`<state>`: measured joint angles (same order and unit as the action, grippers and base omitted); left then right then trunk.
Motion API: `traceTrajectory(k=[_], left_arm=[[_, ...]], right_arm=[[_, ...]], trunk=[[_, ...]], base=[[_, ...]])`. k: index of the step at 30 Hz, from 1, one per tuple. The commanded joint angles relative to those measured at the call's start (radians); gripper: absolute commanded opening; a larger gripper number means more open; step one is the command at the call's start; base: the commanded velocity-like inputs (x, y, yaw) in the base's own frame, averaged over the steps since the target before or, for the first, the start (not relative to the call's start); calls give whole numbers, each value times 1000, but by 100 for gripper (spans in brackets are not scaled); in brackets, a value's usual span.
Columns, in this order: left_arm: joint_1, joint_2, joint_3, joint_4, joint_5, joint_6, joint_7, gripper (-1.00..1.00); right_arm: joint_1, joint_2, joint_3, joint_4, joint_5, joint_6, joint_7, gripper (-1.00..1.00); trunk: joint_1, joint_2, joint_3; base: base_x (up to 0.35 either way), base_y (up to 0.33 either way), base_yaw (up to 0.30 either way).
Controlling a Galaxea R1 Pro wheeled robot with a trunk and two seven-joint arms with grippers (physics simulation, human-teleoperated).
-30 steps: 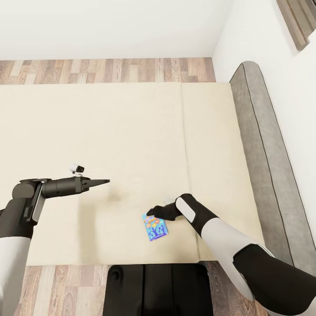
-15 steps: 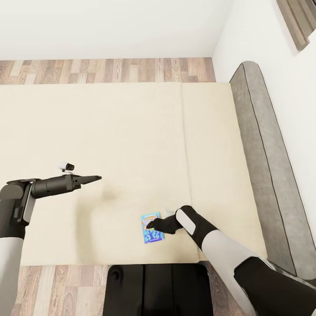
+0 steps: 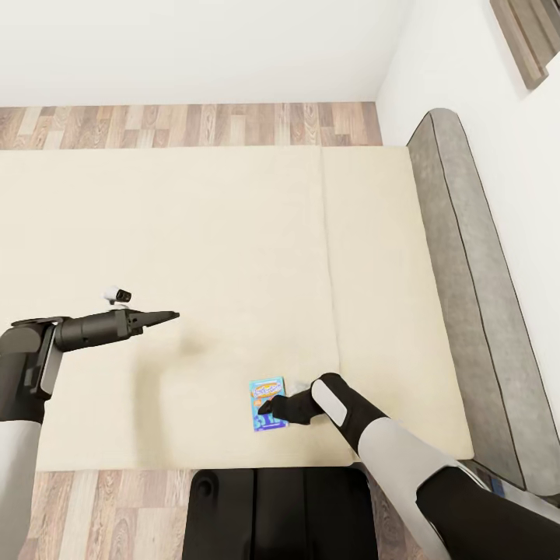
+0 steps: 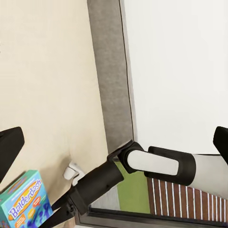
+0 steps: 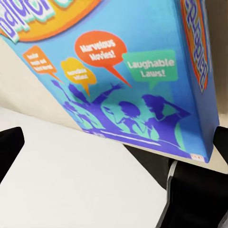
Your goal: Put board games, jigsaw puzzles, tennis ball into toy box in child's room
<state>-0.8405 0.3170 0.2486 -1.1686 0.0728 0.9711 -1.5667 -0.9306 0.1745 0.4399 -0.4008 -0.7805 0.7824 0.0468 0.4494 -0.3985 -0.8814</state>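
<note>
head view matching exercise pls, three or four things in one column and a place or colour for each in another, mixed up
Things:
1. board game
2. left gripper
3. headboard
4. bed

Descriptions:
A. grey, padded, along the white wall
B. blue box at the tip of the right gripper, near the bed's front edge
C. cream surface under both arms
D. black, held above the cream surface, away from the box

Pairs: 1-B, 2-D, 3-A, 4-C

A small blue rectangular cardboard board game box (image 3: 267,404) with orange speech bubbles and purple silhouettes lies on the cream bed cover, near its front edge, right of centre, partly covered on its right side.
</note>
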Motion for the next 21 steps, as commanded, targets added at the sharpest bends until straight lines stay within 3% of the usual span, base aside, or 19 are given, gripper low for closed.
traceTrajectory(k=[1,21], left_arm=[[0,1,0,0,-1,11,-4,100],[0,-1,0,0,-2,11,-4,100]], right_arm=[[-1,0,2,0,6,2,5,100],[-1,0,5,-3,13,-11,13,100]], trunk=[[1,-2,-1],[1,-2,-1]], base=[[0,0,0],[0,0,0]])
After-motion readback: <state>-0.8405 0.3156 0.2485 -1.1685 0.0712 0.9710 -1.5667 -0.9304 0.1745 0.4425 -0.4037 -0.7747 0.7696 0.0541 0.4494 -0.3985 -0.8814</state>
